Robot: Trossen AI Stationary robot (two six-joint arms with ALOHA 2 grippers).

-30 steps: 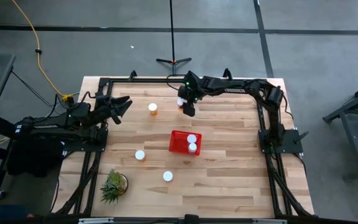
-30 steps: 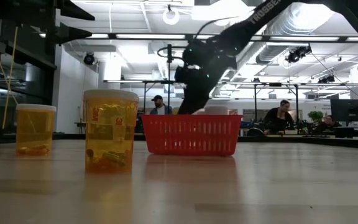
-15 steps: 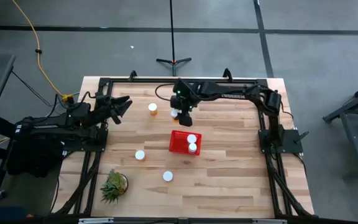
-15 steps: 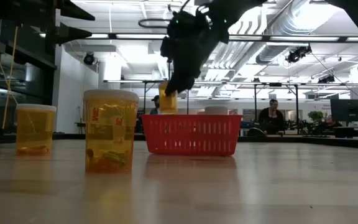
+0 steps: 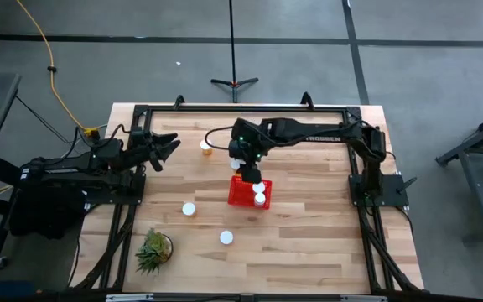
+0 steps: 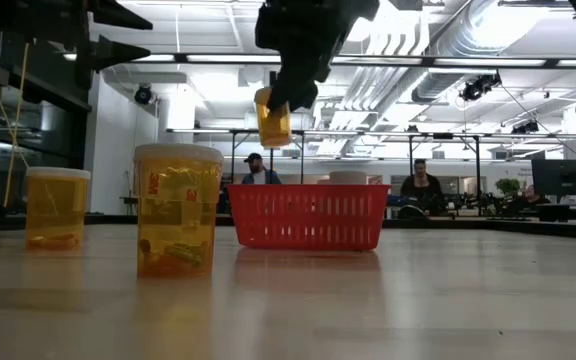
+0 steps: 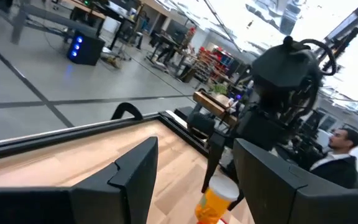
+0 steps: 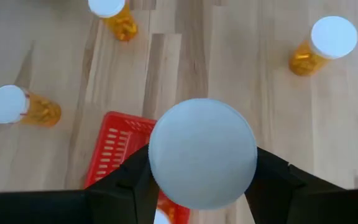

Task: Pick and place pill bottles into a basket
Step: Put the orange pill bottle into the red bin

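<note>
Gripping an orange translucent pill bottle with a round white cap [image 8: 202, 153] between its fingers, our right gripper [image 5: 247, 164] holds it above the small red slotted rectangular basket [image 6: 308, 215]; our left gripper [image 5: 164, 148], parted, waits at the table edge

Right gripper [image 6: 290, 98] clamping pill bottle [image 6: 273, 122] above red basket [image 6: 308, 216]

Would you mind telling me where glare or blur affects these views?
Low view: bright ceiling lights glare behind the held bottle. Right wrist view: that bottle's white cap fills the middle, soft and close. Left wrist view: the near fingers look blurred.
</note>
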